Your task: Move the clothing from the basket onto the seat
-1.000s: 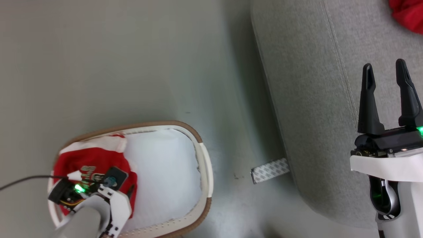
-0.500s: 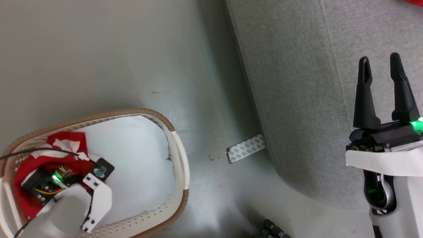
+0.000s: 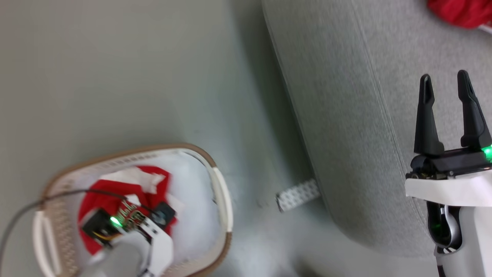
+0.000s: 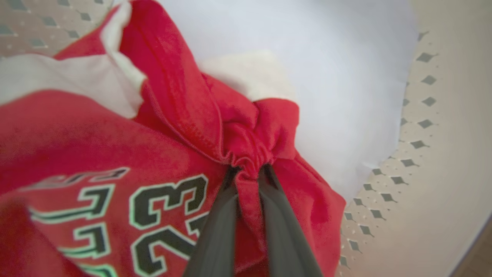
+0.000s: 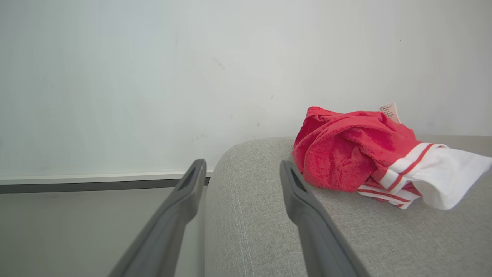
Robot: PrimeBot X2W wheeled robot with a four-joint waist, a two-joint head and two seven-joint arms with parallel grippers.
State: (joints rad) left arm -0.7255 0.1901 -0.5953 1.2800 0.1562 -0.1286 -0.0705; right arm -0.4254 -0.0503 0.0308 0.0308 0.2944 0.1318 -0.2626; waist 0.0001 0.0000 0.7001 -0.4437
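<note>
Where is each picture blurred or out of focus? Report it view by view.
Head view: motion smear across the laundry basket and grey sofa, though the right tool is crisp. Left wrist view: the red jersey is sharp at its pinched fold, its 23 lettering and the left tool soft. Right wrist view: the red-and-white garment is sharp, the tool's near fingers blurred.

Head view smeared; I couldn't read jersey (image 3: 94, 207) print. Left gripper (image 4: 248, 172) tips buried in red fold. Second garment (image 3: 457, 11) cut by top edge, label (image 5: 389, 111) text too small
</note>
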